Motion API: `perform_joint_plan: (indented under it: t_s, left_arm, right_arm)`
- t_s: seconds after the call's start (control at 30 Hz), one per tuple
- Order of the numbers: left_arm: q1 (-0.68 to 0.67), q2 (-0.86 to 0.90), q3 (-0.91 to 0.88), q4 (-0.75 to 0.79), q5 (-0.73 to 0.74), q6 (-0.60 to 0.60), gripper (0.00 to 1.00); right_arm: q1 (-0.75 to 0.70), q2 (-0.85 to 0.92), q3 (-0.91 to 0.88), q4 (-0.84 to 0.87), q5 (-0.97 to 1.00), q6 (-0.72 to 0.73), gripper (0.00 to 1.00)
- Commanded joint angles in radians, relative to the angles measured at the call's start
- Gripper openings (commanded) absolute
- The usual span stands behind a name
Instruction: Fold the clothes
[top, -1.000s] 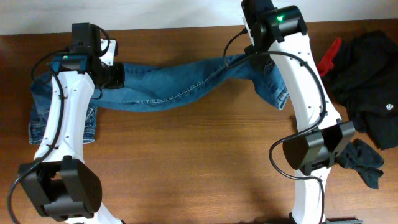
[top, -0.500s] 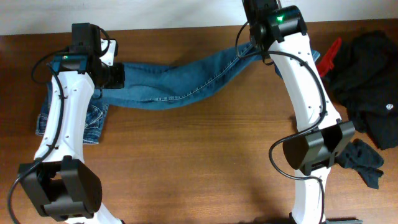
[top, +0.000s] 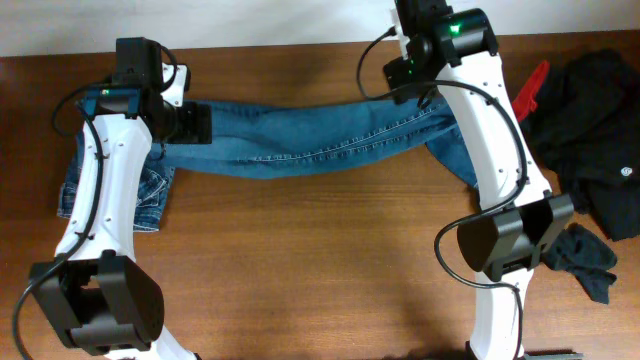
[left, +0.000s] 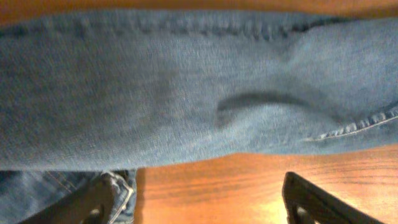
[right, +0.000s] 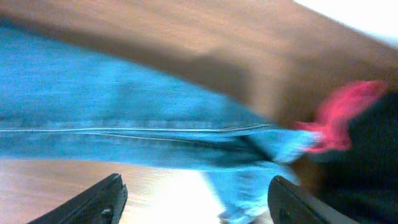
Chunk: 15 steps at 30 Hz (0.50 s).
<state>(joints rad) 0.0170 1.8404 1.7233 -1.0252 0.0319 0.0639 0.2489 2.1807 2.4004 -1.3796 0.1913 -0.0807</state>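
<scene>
Your left gripper (left: 205, 202) and right gripper (right: 199, 202) both stand spread, grasping nothing. The jeans (top: 320, 140) lie just ahead of each pair of fingers, stretched lengthwise on the table (top: 320, 260). Judgement: folding barely begun; the long legs are not yet doubled over.

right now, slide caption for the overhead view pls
Blue jeans stretched across the wooden table, left gripper and right gripper open above them, dark clothes heaped on the right.
</scene>
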Motion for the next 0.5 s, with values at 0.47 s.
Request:
perform_joint_plan:
  t_s: [0.47]
  left_arm:
    - [-0.003,0.009,-0.399,0.349,0.058,-0.34,0.81]
  right_arm:
    - [0.004,0.016,-0.296,0.053,-0.573,0.167,0.99]
